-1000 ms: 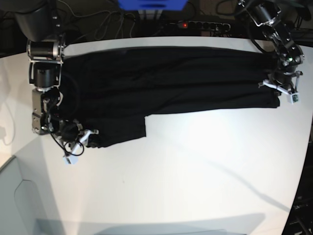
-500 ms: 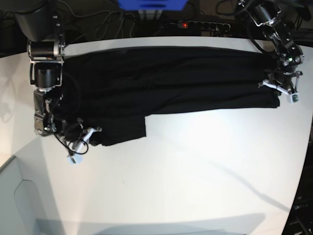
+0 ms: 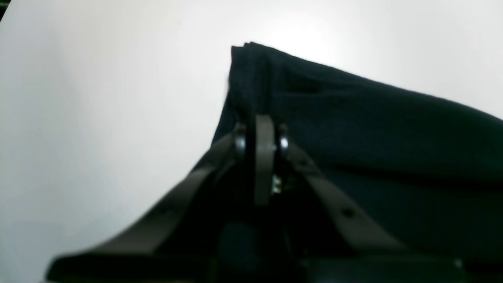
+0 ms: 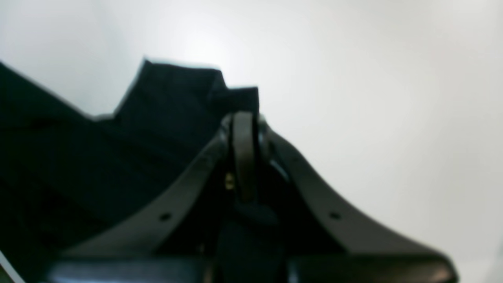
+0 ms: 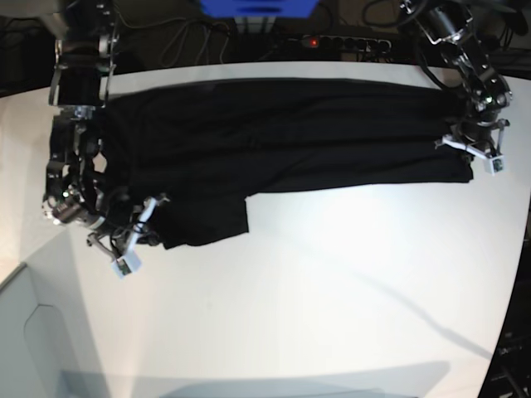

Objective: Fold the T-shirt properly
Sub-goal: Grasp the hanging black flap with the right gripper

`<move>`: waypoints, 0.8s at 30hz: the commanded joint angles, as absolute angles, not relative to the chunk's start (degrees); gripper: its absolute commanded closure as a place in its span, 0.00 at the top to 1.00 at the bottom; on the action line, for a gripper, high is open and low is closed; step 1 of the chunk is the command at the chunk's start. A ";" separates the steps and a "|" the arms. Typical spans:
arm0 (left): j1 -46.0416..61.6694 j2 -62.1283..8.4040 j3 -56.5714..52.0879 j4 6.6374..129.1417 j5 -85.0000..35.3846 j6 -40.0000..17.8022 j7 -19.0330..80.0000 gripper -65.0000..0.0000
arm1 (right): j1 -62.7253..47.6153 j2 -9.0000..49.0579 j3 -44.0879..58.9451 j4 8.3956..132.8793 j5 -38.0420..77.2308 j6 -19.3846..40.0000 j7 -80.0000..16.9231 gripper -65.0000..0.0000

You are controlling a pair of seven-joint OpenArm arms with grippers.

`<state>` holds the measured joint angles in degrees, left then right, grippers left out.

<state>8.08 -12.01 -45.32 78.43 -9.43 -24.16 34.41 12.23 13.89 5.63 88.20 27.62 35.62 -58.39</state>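
The black T-shirt (image 5: pixel 290 133) lies spread in a long band across the far half of the white table (image 5: pixel 332 290), showing only plain black cloth. My left gripper (image 5: pixel 466 156) is at the shirt's right end and is shut on the T-shirt's corner (image 3: pixel 255 78); in the left wrist view the gripper (image 3: pixel 261 131) has its jaws pressed together on the cloth. My right gripper (image 5: pixel 158 230) is at the shirt's near-left flap. In the right wrist view the gripper (image 4: pixel 243 118) is shut on a folded black edge (image 4: pixel 235 98).
Behind the table's far edge are a power strip (image 5: pixel 336 40) with a red light, cables and a blue object (image 5: pixel 257 7). A grey surface (image 5: pixel 33 348) sits at the near left. The table's curved right edge runs close to my left arm.
My right gripper has closed on the near-left flap of the T-shirt, and its arm has shifted, lifting the flap edge slightly. The left arm has barely moved.
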 commanded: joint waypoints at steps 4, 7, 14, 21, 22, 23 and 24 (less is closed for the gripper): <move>7.69 -12.70 -45.49 79.25 -9.71 -24.22 33.89 0.00 | 10.51 13.49 8.31 97.98 28.97 35.12 -60.09 0.00; 7.78 -12.70 -45.49 79.25 -9.71 -24.22 33.80 0.00 | 6.64 13.32 8.75 105.19 28.97 35.12 -61.49 0.00; 7.78 -12.70 -45.49 79.25 -9.71 -24.22 33.80 0.00 | 1.54 11.38 8.22 110.64 28.79 35.12 -61.58 0.00; 7.78 -12.62 -45.49 79.25 -9.71 -24.22 33.98 0.00 | 9.54 11.21 8.66 93.93 28.88 35.12 -61.67 0.33; 7.87 -12.62 -45.49 79.25 -9.71 -24.22 33.98 0.00 | 11.03 11.38 8.66 90.77 28.97 35.12 -61.49 0.37; 7.87 -12.62 -45.49 79.25 -9.71 -24.22 33.98 0.00 | 12.35 11.47 8.66 87.87 28.97 35.21 -61.32 0.38; 7.87 -12.62 -45.49 79.25 -9.71 -24.22 33.98 0.00 | 13.85 11.65 8.66 85.14 29.05 35.47 -61.23 0.38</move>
